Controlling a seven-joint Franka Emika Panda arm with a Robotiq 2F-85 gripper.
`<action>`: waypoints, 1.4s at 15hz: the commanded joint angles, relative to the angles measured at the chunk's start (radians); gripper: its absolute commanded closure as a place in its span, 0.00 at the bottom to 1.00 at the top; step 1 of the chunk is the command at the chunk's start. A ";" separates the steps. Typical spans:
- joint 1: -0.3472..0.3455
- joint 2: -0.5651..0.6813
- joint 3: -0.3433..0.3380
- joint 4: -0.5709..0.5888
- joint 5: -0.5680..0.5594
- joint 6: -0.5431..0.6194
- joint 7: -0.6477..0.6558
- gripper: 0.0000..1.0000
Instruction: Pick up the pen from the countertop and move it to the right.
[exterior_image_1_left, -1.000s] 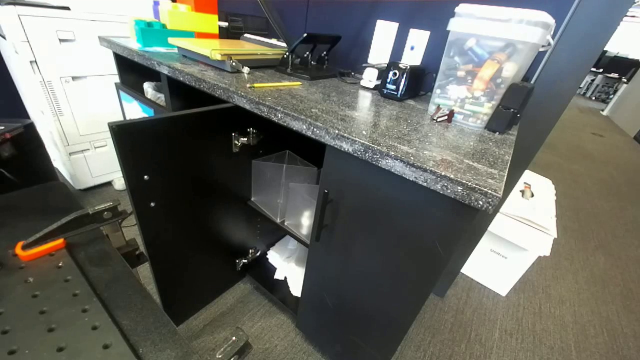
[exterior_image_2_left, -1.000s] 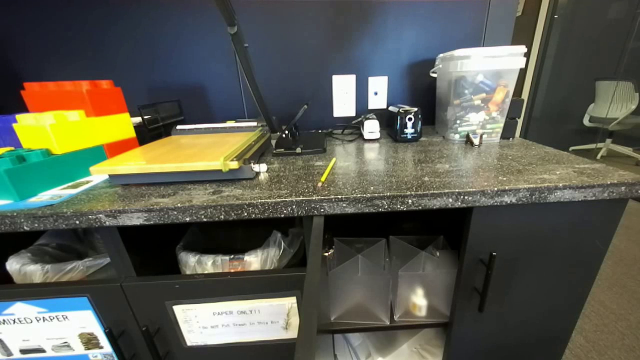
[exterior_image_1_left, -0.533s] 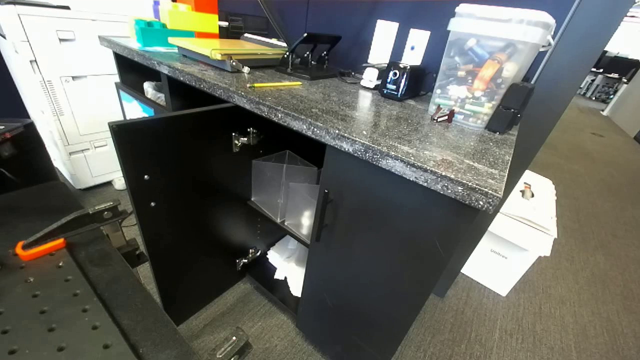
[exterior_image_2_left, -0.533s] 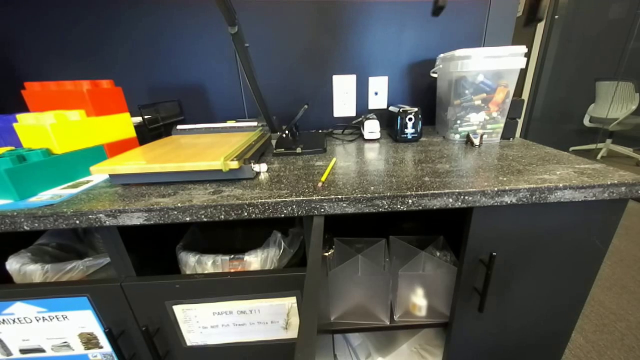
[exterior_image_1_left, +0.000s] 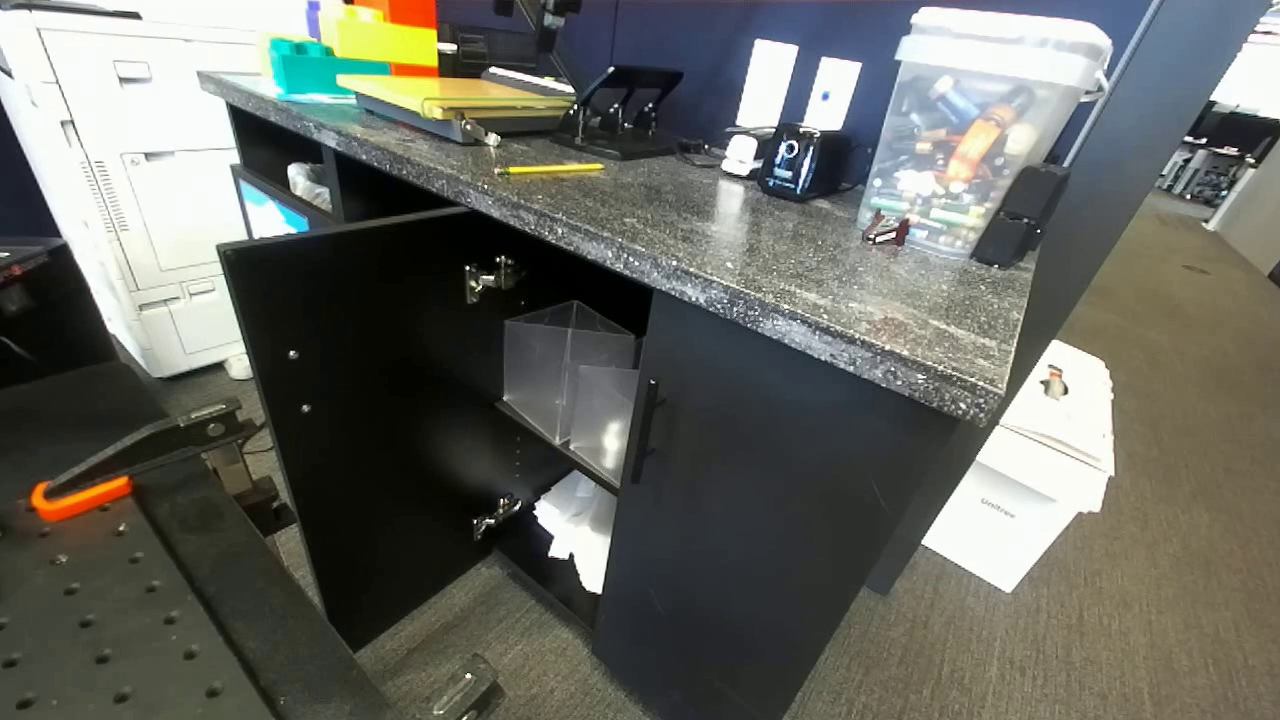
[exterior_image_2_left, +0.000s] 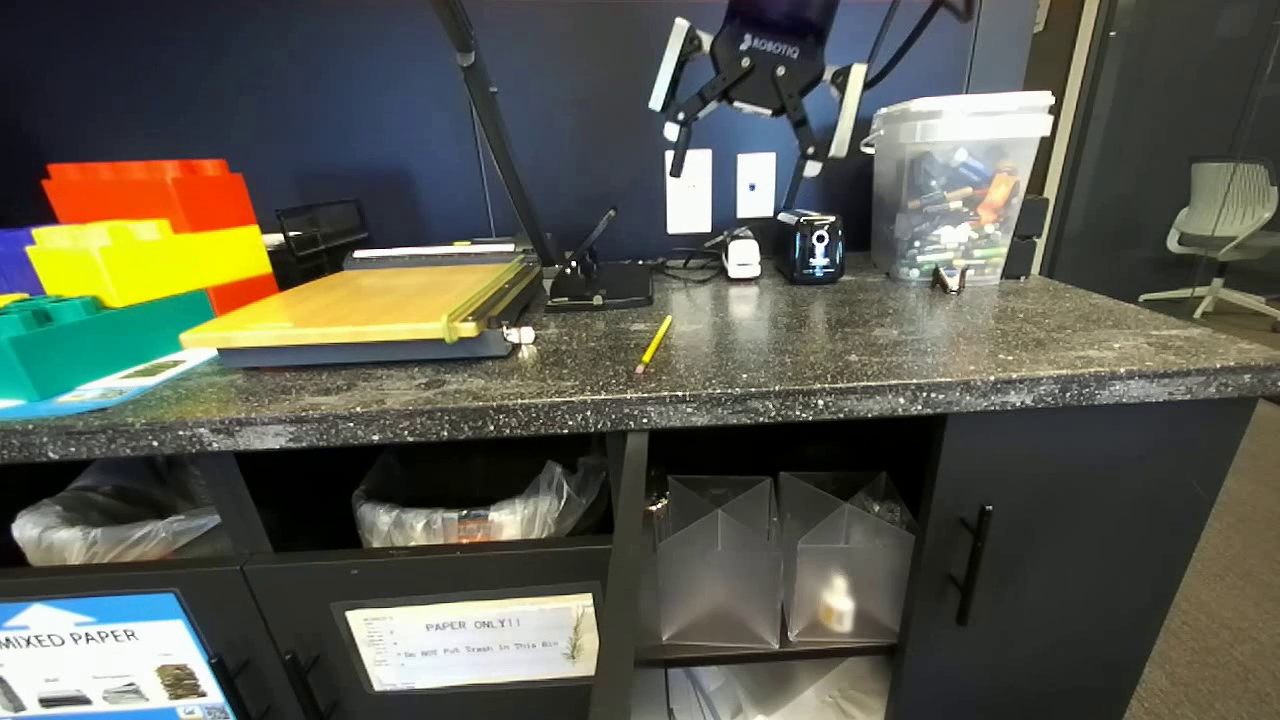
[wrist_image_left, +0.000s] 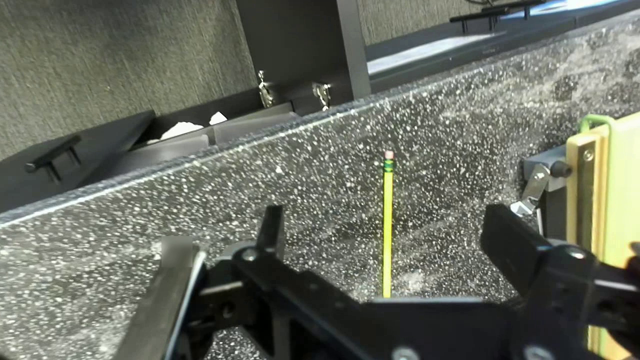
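The pen, a thin yellow pencil with a pink eraser, lies flat on the countertop; it shows in both exterior views (exterior_image_1_left: 549, 169) (exterior_image_2_left: 654, 345) and in the wrist view (wrist_image_left: 388, 225). Its eraser end points to the front edge. The countertop (exterior_image_2_left: 850, 345) is dark speckled stone, also in the wrist view (wrist_image_left: 320, 165). My gripper (exterior_image_2_left: 738, 172) is open and empty, pointing down high above the countertop. In the wrist view the pen lies between the open fingers (wrist_image_left: 384, 212), well below them; its tip is hidden by the gripper body. Only the gripper's lower part shows at the top of an exterior view (exterior_image_1_left: 524, 20).
A yellow-topped paper cutter (exterior_image_2_left: 360, 305) sits left of the pen, with a black stand (exterior_image_2_left: 605, 285) behind. A black box (exterior_image_2_left: 812, 245), a white device (exterior_image_2_left: 741, 255), a clear bin (exterior_image_2_left: 955, 190) and a small staple remover (exterior_image_2_left: 948, 278) stand right. A cabinet door (exterior_image_1_left: 370, 420) hangs open below.
My gripper has come down into view from above in both exterior views, open. The pen and the other objects have not moved.
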 joint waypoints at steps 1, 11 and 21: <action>0.060 0.205 -0.027 0.238 -0.044 0.057 0.058 0.00; 0.148 0.586 -0.088 0.687 -0.163 0.026 0.151 0.00; 0.177 0.711 -0.136 0.847 -0.210 -0.037 0.188 0.70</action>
